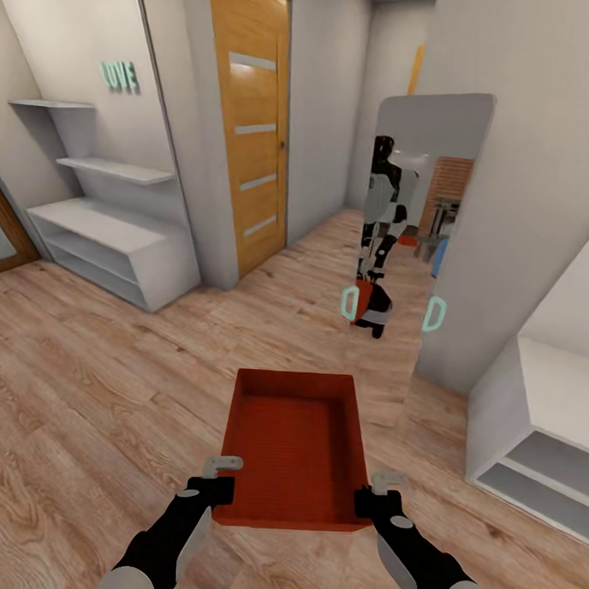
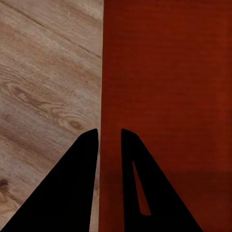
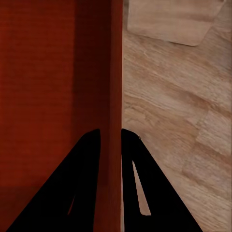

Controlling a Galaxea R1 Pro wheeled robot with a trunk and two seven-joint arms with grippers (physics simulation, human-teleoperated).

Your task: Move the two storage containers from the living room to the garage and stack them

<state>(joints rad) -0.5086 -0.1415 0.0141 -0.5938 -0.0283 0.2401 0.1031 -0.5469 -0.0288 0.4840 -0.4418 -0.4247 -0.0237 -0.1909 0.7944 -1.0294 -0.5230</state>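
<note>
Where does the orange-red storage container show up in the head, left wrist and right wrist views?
Head view: storage container low in the centre, held between left pincer and right pincer.
Left wrist view: its ribbed red surface beside the pincer clamping its wall.
Right wrist view: its wall runs between the fingers.
Shared landmark: wood-plank floor.

The shallow orange-red plastic bin [image 1: 295, 444] has a finely ribbed bottom, the plank floor [image 1: 84, 405] is light wood with dark grain swirls, the tall hinged door [image 1: 249, 121] is honey-orange with pale horizontal strips — and the open shelving unit [image 1: 108, 235] is plain white.
</note>
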